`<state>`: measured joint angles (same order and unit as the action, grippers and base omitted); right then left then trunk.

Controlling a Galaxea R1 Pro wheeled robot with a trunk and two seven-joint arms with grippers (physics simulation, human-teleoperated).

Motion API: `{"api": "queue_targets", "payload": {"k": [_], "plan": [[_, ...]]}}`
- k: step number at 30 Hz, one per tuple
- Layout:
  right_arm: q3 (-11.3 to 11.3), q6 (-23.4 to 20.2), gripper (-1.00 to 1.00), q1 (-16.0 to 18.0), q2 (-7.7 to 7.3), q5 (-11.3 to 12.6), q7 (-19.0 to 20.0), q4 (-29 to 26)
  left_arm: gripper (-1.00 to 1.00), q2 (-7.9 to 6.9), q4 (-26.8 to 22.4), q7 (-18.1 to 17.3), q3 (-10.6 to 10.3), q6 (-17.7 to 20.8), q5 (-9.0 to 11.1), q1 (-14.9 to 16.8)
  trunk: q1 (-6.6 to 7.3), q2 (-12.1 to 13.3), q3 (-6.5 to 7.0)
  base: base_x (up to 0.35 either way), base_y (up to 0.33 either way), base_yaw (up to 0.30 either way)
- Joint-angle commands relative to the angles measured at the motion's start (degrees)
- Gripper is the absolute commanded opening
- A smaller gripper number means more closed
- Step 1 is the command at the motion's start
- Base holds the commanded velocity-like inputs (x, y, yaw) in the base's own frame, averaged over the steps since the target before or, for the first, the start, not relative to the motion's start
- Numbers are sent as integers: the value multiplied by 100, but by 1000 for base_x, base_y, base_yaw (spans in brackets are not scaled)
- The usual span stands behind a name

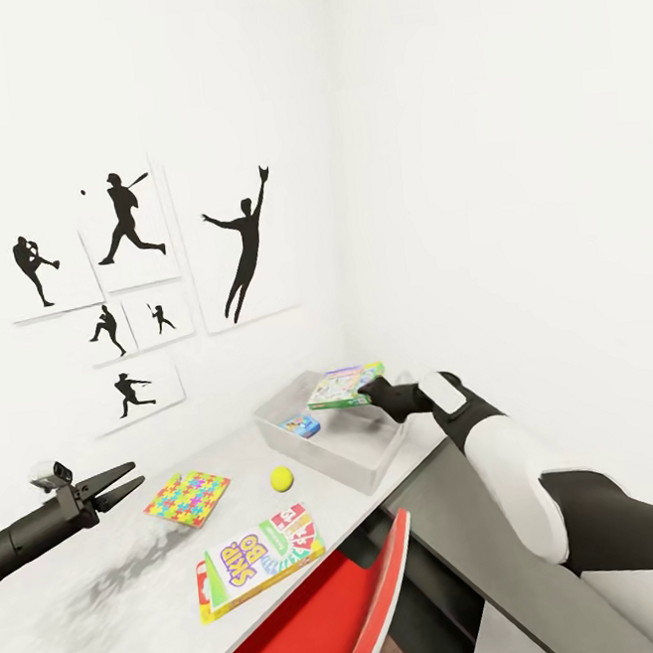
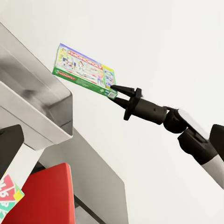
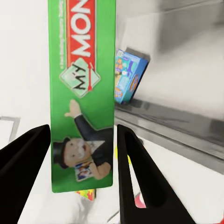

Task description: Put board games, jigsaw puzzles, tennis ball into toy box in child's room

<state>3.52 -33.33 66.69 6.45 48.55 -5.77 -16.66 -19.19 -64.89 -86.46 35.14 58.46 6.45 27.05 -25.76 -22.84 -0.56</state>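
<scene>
The table (image 1: 114, 607) fills the lower left of the head view. At center, the grey toy box (image 1: 330, 444) holds the small blue game (image 1: 300, 426). The right gripper (image 1: 365, 393) is clamped on the Monopoly box (image 1: 344, 385) above the bin's far rim. Lower center lie the Skip-Bo box (image 1: 261, 560), a puzzle (image 1: 187, 500) and tennis ball (image 1: 281, 479). At left, the left gripper (image 1: 132, 481) hangs with fingers apart.

Table (image 1: 113, 597) holds toy box (image 1: 375, 467), tennis ball (image 1: 281, 479), jigsaw puzzle (image 1: 187, 500), Skip-Bo box (image 1: 261, 559).
</scene>
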Motion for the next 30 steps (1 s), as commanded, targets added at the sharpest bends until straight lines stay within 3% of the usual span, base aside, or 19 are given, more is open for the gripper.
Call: {"api": "queue_targets", "payload": {"k": [1,4,8,23,25,30], "plan": [[38,32,-100,2,5,-31,101,59,100,1,1,-22,2,60,-4,2,-3,-8,-6,0,0,0],[37,101,-100,2,5,-235,363,152,100,0,-3,-22,2,60,-4,2,-3,-8,-6,0,0,0],[44,119,-100,-3,2,-330,437,179,100,0,0,-22,2,58,-4,2,-3,-8,-6,0,0,0],[36,131,-100,-6,-58,-370,477,238,100,3,-1,-28,2,58,-11,2,-3,-8,-6,0,0,0],[36,133,-100,-6,-57,-375,556,270,100,3,-1,-29,2,55,-12,2,-3,-8,-6,0,0,0],[-156,146,-100,-1,-44,-580,1226,299,100,3,-4,-29,2,53,-12,2,-3,-8,-6,0,0,0]]}}
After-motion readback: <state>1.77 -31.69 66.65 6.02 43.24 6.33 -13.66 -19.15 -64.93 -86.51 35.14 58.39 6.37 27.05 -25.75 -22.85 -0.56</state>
